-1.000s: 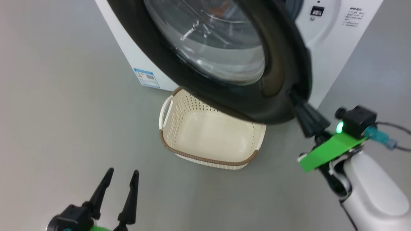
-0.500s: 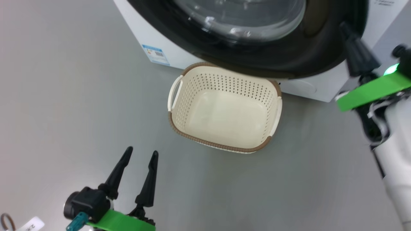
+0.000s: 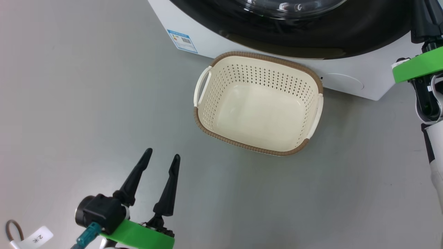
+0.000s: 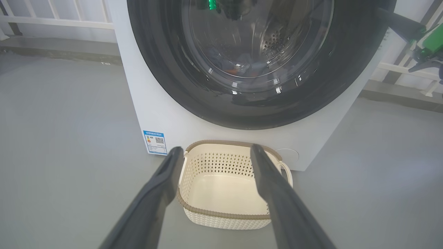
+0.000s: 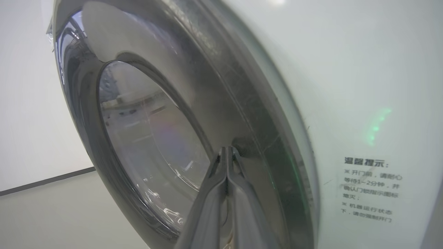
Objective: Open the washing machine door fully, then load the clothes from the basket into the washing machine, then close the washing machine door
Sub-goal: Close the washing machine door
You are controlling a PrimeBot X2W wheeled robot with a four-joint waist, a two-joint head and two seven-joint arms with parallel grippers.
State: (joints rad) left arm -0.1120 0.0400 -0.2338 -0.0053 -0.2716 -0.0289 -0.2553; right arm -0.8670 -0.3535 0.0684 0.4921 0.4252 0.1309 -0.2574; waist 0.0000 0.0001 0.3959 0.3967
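From the head view, the plain grey floor [image 3: 69, 103] is spreading smooth and faintly glossy in every direction, and the basket [image 3: 256, 149] is sitting on it just in front of the washing machine [image 3: 214, 45], its bare cream bottom showing. A blue label [image 3: 182, 40] is sticking to the white front near the machine's lower corner, and the washing machine door [image 3: 346, 38] is curving its black rim across the top. The left gripper [image 3: 163, 154] is hovering over bare floor at the lower left, well apart from the basket, fingers spread and grasping nothing, with a small white tag [image 3: 38, 238] lying beside it. The right arm's green collar [image 3: 415, 66] is showing at the right edge. In the left wrist view, the splayed fingers are framing the basket, a white railing [image 4: 52, 20] is running along the back of the room, and the clothes [image 4: 238, 68] are lying low in the drum behind the glass, bluish with a touch of orange. In the right wrist view, the right gripper [image 5: 226, 152] is pointing its clenched fingers, nothing between them, at the door's dark rim, which is lying close against the white front; I cannot tell whether it is latched. A printed notice [image 5: 370, 186] is sitting under a green glow [image 5: 377, 124], and a dark skirting line [image 5: 45, 178] is dividing pale wall from floor.
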